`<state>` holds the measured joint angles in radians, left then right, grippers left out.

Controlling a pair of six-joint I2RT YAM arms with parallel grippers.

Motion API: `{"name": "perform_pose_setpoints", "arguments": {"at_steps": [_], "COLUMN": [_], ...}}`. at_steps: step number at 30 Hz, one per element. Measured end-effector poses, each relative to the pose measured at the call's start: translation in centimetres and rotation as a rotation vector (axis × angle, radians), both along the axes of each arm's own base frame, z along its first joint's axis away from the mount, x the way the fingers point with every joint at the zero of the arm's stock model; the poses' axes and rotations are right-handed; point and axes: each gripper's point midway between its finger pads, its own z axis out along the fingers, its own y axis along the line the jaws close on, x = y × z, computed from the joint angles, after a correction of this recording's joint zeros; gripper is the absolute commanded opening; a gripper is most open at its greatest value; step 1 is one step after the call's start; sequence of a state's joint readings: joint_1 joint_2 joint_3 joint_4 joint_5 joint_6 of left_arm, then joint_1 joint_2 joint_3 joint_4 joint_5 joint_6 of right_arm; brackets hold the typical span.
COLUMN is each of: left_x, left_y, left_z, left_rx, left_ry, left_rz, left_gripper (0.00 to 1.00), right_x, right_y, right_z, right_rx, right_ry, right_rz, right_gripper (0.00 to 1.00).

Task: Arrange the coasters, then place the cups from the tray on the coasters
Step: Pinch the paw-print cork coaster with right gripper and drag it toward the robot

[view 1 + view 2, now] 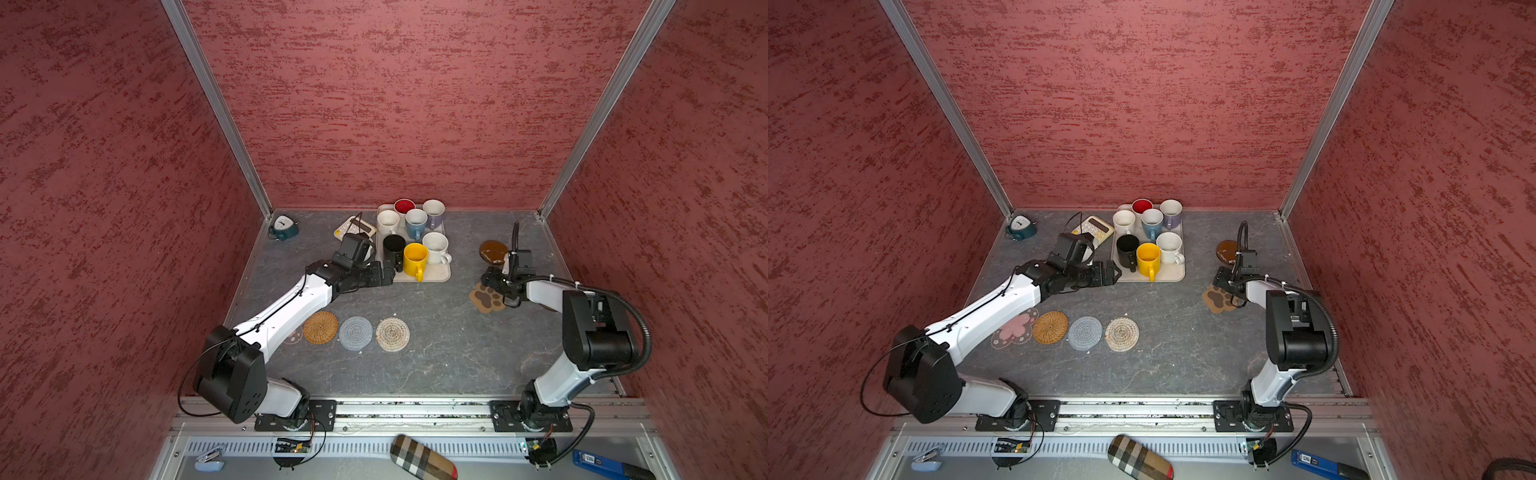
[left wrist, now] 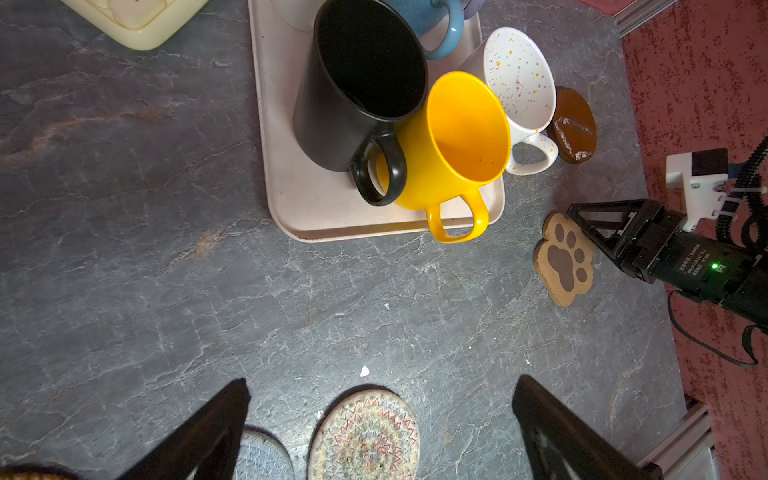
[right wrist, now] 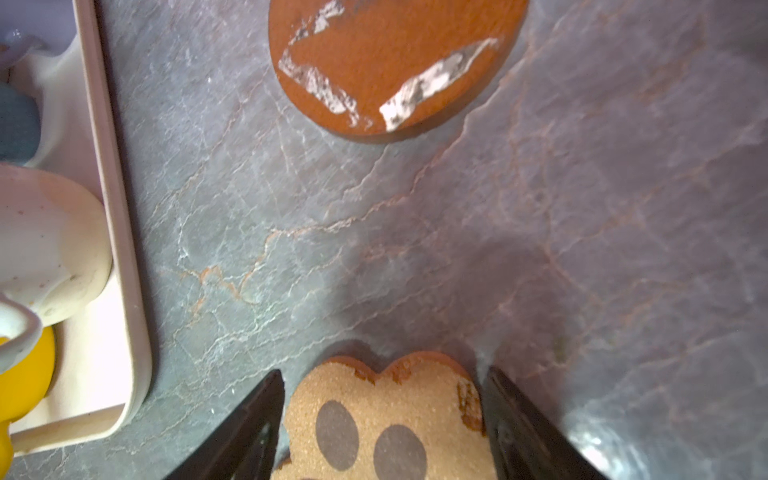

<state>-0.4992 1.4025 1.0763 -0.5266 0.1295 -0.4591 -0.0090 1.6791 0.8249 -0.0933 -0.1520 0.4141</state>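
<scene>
Top views, both of them, give you the tally. Four coasters stand in a row near the front of the counter (image 1: 1175,365): pink flower coaster (image 1: 1013,330), woven tan coaster (image 1: 1050,327), grey crocheted coaster (image 1: 1084,333) and beige crocheted coaster (image 1: 1121,334). The paw-print coaster (image 1: 1219,300) and a glossy brown disc (image 1: 1227,250) lie off to the right, well apart from that row. All seven cups sit on the tray (image 1: 1169,275), none on a coaster. So I judge you partway through arranging, with the whole cup stage left (a second brown disc I cannot make out for certain).

The right wrist view adds what the arm hides from above. The right pincer (image 3: 384,372) straddles the paw-print coaster, jaws close at either edge; whether it pinches I cannot tell.

The left wrist view shows the left pincer (image 2: 382,380) spread wide and empty above the counter, with the black mug (image 2: 361,83) and yellow mug (image 2: 457,137) ahead. It also shows speckles on the white mug (image 2: 519,79) that the top views blur away.
</scene>
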Motion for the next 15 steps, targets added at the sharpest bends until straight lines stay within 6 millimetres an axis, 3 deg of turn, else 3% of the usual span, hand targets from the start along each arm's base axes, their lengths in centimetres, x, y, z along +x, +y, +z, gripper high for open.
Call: {"name": "perform_pose_setpoints", "arguments": {"at_steps": [15], "left_x": [-2.0], "left_y": [1.8], "left_z": [-0.8], "left_rx": [-0.01], "left_ry": [-0.001], "left_rz": [0.039], "left_gripper": [1.0], "right_x": [-0.9], "right_y": [3.6], "right_z": [-0.2], "right_rx": [-0.038], "right_ry": [-0.004], "right_rz": [0.112], "right_gripper": [0.75]}}
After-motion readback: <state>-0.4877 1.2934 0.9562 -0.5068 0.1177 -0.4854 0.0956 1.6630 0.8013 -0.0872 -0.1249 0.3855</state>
